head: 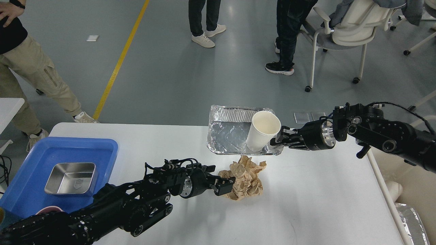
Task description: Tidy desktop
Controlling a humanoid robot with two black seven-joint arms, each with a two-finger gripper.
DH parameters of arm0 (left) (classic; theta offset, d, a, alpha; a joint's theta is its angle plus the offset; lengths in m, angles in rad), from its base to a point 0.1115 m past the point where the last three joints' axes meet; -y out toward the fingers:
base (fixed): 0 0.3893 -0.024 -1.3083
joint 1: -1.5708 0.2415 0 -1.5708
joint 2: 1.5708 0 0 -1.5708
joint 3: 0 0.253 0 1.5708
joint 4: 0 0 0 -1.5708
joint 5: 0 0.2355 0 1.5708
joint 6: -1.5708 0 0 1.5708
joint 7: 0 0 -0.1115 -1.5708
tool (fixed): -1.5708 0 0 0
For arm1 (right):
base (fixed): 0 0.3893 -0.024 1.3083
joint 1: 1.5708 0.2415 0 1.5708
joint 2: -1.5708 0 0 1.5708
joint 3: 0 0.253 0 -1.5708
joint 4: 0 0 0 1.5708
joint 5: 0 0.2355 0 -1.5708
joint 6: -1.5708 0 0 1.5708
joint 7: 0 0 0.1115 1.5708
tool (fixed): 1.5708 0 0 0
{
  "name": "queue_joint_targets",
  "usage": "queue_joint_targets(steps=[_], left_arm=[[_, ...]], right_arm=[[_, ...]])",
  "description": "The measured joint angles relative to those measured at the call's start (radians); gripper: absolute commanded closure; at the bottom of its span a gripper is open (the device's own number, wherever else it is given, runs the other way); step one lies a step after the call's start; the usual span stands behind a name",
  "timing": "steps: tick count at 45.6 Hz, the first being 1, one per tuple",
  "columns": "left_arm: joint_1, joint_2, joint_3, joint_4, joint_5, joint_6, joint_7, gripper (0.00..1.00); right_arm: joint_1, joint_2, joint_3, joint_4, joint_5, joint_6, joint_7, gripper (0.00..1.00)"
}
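Observation:
The white desktop (323, 190) carries a crumpled brown paper (247, 177) near its middle. My left gripper (225, 185) is closing on the paper's left edge. Beyond the paper, a foil tray (228, 132) holds an upright white paper cup (261, 131). My right gripper (278, 140) reaches in from the right and is shut on the tray's near right corner. The tray's front edge sits just over the top of the paper.
A blue bin (30, 160) at the table's left end holds a small steel tray (71, 177). A cream-coloured bin (395, 190) with foil inside stands off the right edge. People's legs and a wheeled chair (344, 34) stand on the floor beyond the table.

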Motion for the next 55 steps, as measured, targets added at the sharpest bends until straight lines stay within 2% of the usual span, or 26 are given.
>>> queue_joint_targets(steps=[1,2,5,8,31,43,49,55], left_arm=[[0.000,0.000,0.008,0.002,0.000,0.001,-0.005,0.74],[-0.001,0.000,0.017,0.003,0.000,0.002,-0.008,0.80],[-0.001,0.001,0.043,0.009,-0.002,0.003,-0.017,0.93],[-0.001,0.004,0.055,0.015,-0.004,0.003,-0.021,0.99],[0.006,0.021,0.080,0.034,-0.001,-0.001,-0.051,1.00],[0.008,0.033,0.091,0.021,0.001,0.003,-0.108,1.00],[0.008,0.080,0.107,-0.017,0.003,0.003,-0.129,1.00],[0.008,0.176,0.129,-0.105,0.003,0.003,-0.142,1.00]], right_arm=[[0.000,-0.001,0.000,0.002,0.000,0.000,0.000,1.00],[0.000,-0.003,0.000,0.005,0.000,0.000,0.000,1.00],[-0.001,-0.014,0.001,0.017,0.000,-0.003,0.000,1.00],[-0.001,-0.029,0.003,0.035,0.000,-0.008,0.000,1.00],[-0.004,-0.055,0.023,0.078,0.000,-0.020,0.000,1.00],[-0.008,-0.057,0.023,0.078,0.000,-0.020,0.000,1.00],[-0.008,-0.055,0.020,0.073,0.000,-0.021,0.000,1.00],[-0.010,-0.054,0.018,0.070,0.000,-0.024,0.000,1.00]])
